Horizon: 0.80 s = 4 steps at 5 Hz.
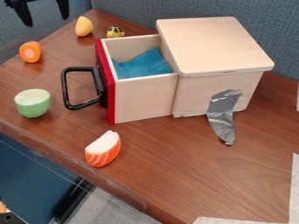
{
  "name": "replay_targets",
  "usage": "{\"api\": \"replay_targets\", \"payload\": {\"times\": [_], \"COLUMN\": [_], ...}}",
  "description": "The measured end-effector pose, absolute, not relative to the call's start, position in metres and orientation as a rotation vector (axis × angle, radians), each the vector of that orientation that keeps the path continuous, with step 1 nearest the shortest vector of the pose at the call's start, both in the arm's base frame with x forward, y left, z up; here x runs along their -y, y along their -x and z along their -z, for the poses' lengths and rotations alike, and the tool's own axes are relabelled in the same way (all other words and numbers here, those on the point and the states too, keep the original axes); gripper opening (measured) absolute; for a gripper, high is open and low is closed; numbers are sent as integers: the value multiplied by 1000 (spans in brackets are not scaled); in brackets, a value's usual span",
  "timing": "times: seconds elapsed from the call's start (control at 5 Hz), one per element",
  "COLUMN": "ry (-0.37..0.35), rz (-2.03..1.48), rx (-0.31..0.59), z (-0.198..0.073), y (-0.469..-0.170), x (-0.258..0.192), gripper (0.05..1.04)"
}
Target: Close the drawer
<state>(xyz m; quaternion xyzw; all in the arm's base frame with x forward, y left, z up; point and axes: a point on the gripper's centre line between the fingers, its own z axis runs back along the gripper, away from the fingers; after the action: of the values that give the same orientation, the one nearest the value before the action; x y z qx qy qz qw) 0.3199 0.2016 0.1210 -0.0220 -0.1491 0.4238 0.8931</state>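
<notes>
**Red-fronted drawer stands open at the middle of the counter**

One wooden drawer (144, 98) juts from one wooden cabinet (217, 43) toward 9 o'clock, its one black handle (65, 89) at 10 o'clock from the view's centre. One blue cloth (143, 64) lies inside, near 12. Four play-food pieces surround its front: a ridged yellow piece (84, 26) at 11, an orange carrot slice (30, 52) at 10, a pale green layered vegetable (33, 103) at 9, an orange-and-white wedge (104, 149) between 7 and 8. One small yellow-and-black figure (115, 32) sits between 11 and 12. Silver tape (222, 116) runs from cabinet to counter (169, 175) at 3. The single black gripper (47, 21) hangs at 11, fingers spread wide, holding nothing, apart from drawer and handle.
</notes>
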Motion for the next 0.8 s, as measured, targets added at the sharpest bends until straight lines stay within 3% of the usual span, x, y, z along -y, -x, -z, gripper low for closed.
{"api": "replay_targets", "payload": {"times": [0.4, 0.8], "ry": [82, 133], "rz": [-675, -403], "rx": [242, 234], "z": [-104, -99], "y": [-319, -308], "x": [-192, -188], "gripper": [1001, 1001]}}
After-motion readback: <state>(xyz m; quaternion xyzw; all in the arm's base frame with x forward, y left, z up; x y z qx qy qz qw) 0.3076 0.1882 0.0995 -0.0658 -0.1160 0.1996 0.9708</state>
